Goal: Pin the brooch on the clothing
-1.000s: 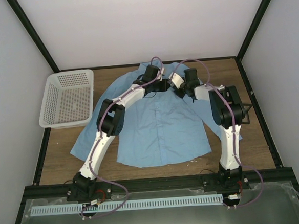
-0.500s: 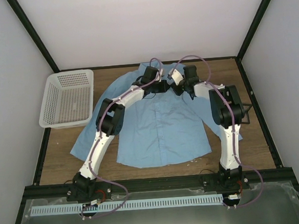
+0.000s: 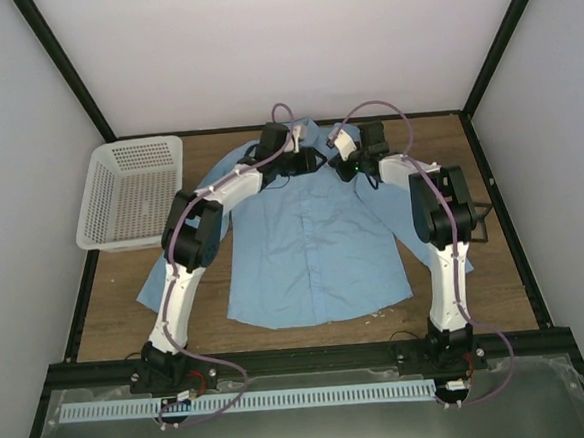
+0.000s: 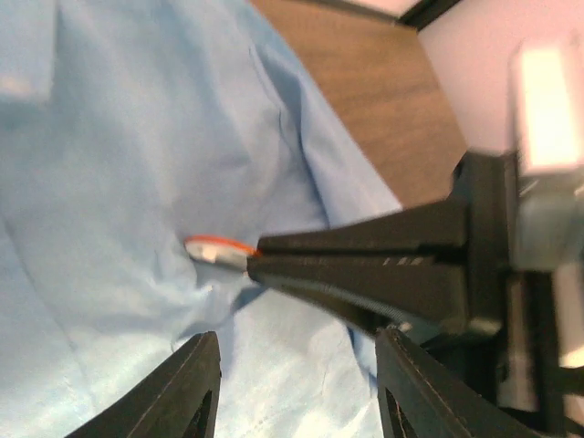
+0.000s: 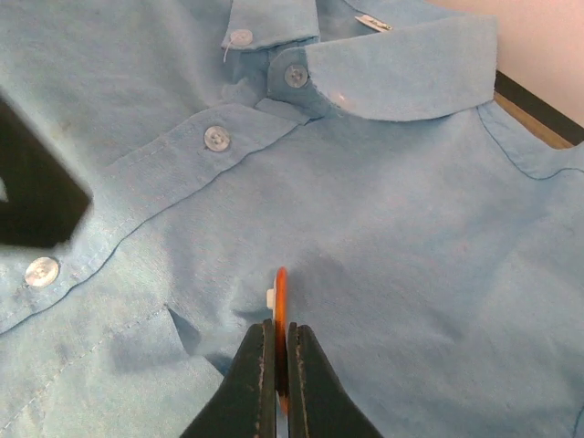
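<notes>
Jaws on my left gripper (image 4: 297, 342) stand wide apart with nothing between them, above the light blue button-front shirt (image 4: 119, 137). I see my right gripper (image 5: 278, 330) pinched tight on the tiny orange-red round brooch (image 5: 281, 287), held edge-on against the shirt's chest below the collar.

One shirt (image 3: 315, 257), one brooch (image 5: 281, 292), one white mesh basket (image 3: 138, 142), two robot arms (image 3: 177, 297) (image 3: 447, 278).

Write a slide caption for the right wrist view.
Right gripper pinches the orange brooch edge-on against the blue shirt, below the collar.
</notes>
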Available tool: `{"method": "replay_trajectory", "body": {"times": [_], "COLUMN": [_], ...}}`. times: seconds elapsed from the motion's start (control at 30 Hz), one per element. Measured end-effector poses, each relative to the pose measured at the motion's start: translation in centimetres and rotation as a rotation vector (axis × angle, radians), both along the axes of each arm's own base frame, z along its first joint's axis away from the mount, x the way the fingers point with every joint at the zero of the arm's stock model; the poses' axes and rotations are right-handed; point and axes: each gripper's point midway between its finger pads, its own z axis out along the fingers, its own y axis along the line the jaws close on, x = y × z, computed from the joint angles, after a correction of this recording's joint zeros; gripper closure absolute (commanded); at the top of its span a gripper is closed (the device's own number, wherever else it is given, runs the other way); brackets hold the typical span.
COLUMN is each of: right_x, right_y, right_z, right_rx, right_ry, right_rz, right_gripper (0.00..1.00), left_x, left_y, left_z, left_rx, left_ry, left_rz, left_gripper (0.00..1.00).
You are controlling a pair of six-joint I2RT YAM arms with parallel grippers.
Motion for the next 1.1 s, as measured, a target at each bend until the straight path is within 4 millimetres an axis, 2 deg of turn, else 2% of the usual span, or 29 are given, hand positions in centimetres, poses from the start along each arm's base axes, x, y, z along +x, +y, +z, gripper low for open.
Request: {"method": "replay_trajectory", "body": {"times": [0.1, 0.2, 0.47, 0.63, 0.77, 0.97, 1.1], "right_x": [0.0, 0.0, 0.5, 0.4, 0.7, 0.8, 1.1], "right_y": [-0.1, -0.2, -0.4, -0.9, -1.1, -1.2, -1.0], "right_z": [-0.1, -0.7, -1.4, -2.3, -2.6, -2.4, -2.5], "right_rx": [0.001, -0.001, 0.0, -0.009, -0.004, 0.045, 0.097], "right_ry": [0.005, 0.016, 0.07, 0.132, 0.174, 0.255, 0.298], "right_rz": [-0.001, -0.003, -0.036, -0.087, -0.125, -0.195, -0.219], "right_gripper": [0.99, 0.99, 0.93, 0.92, 0.99, 0.99, 0.99], "left_x": [1.0, 1.8, 1.8, 1.5, 0.8, -0.2, -0.9], "left_y": [1.2, 2.1, 1.4, 0.8, 0.7, -0.6, -1.6], "left_z": [2.1, 2.6, 1.3, -0.4, -1.9, -2.6, -4.2], "left_rx": [-0.019, -0.025, -0.079, -0.111, -0.114, -0.131, -0.143], "left_ry": [-0.035, -0.043, 0.031, 0.09, 0.135, 0.168, 0.222], "left_rz": [0.028, 0.057, 0.078, 0.069, 0.066, 0.043, 0.041], "left_gripper": [0.5, 0.52, 0.67, 0.73, 0.75, 0.76, 0.77]}}
